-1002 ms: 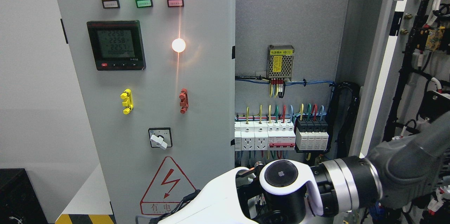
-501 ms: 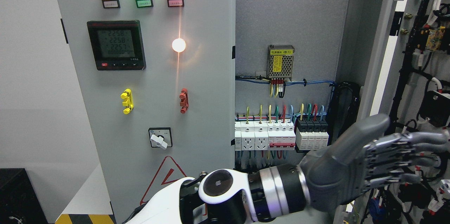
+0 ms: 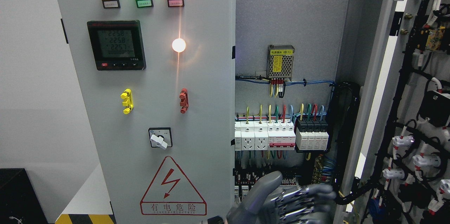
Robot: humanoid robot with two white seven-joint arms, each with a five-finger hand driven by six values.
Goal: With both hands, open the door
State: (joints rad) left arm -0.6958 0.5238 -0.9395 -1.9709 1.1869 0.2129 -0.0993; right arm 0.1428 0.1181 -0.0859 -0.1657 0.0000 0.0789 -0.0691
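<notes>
The grey cabinet's left door (image 3: 197,76) is closed; it carries three lit lamps, a meter and a warning triangle. The right door (image 3: 381,58) stands swung open to the right, its inner face (image 3: 422,118) covered with black cables and connectors. My left hand (image 3: 299,196), grey with jointed fingers (image 3: 313,193), shows at the bottom edge in front of the open compartment. Its fingers are extended toward the right, the thumb (image 3: 270,183) is raised, and it holds nothing. It touches neither door. My right hand is out of view.
Inside the open compartment are a meshed power supply (image 3: 280,62), a row of white and black breakers (image 3: 281,136) with coloured wires, and a black cable bundle (image 3: 346,111) near the hinge side. A black box (image 3: 17,196) sits at the lower left.
My left arm has drawn back down and to the left, away from the open right door. Only the hand still shows at the bottom edge, and the door's lower connectors are now uncovered.
</notes>
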